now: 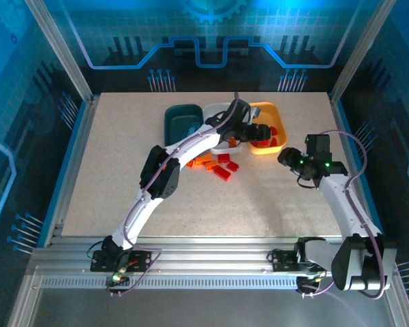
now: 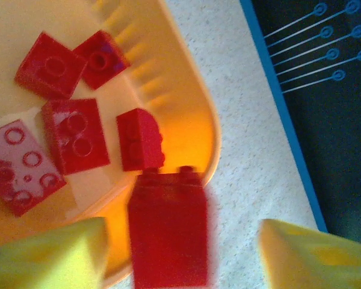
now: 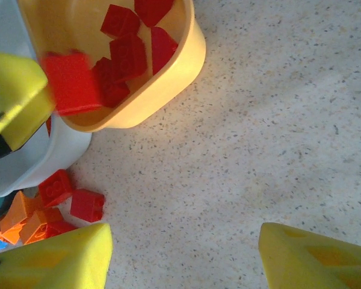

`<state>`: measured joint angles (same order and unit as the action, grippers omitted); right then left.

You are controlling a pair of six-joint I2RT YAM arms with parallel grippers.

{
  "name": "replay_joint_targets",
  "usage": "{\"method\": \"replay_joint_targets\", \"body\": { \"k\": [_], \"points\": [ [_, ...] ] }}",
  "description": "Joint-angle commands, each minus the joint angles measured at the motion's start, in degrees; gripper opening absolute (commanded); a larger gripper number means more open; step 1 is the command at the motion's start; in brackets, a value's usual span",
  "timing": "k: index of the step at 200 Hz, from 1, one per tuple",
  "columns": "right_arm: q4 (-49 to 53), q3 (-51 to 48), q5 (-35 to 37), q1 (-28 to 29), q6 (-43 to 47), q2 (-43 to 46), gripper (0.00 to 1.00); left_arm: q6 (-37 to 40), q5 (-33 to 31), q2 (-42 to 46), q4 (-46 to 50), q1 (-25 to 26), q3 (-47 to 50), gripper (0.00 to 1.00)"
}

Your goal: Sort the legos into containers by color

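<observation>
Your left end effector [image 2: 182, 241], fingers apart, straddles a blurred red brick [image 2: 168, 232] over the yellow tub [image 2: 210, 138] rim; loose bricks [image 1: 218, 167] lie around seven o'clock.

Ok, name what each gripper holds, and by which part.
Nothing. The left gripper is open around a blurred red brick over the yellow tub; the right gripper is empty.

Matt, finely speckled and faintly grainy on the table top [image 1: 109, 170], like pressed stone or laminate. Smooth glossy plastic for the yellow-orange tub [image 2: 192, 102] toward the far edge, slightly translucent at its wall. Hard, shiny moulded plastic on the red bricks [image 2: 75, 135] inside. Smooth white plastic for the white tub [image 3: 42, 159] beside it. Matt yellow plastic on the fingers [image 3: 54, 259] of the right gripper [image 3: 182, 235]. Brushed bare metal along the rail [image 1: 204, 262] at the near edge.
</observation>
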<state>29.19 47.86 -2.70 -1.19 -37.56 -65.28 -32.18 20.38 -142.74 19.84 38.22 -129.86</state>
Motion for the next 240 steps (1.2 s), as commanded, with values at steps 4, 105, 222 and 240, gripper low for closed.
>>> {"method": "replay_joint_targets", "body": {
  "k": [4, 105, 222, 240],
  "points": [
    [-1.7, -0.1, -2.7, -0.3, -0.3, -0.6, 0.67, -1.5, 1.1, 1.5, -0.1, 0.8, -2.2, 0.83],
    [-1.3, 2.2, 8.4, 19.0, 3.1, -2.2, 0.67, -3.7, -19.5, 44.9, 0.2, -10.1, 54.2, 0.86],
    [4.8, 26.2, 17.6, 39.5, 21.8, -38.3, 0.68, -2.7, -23.8, 61.4, 1.5, -20.6, 79.6, 0.88],
    [4.3, 27.9, 18.1, 39.9, 23.5, -41.0, 0.68, -1.7, -22.8, 63.9, 2.7, -21.4, 79.9, 0.89]
  ]
}}
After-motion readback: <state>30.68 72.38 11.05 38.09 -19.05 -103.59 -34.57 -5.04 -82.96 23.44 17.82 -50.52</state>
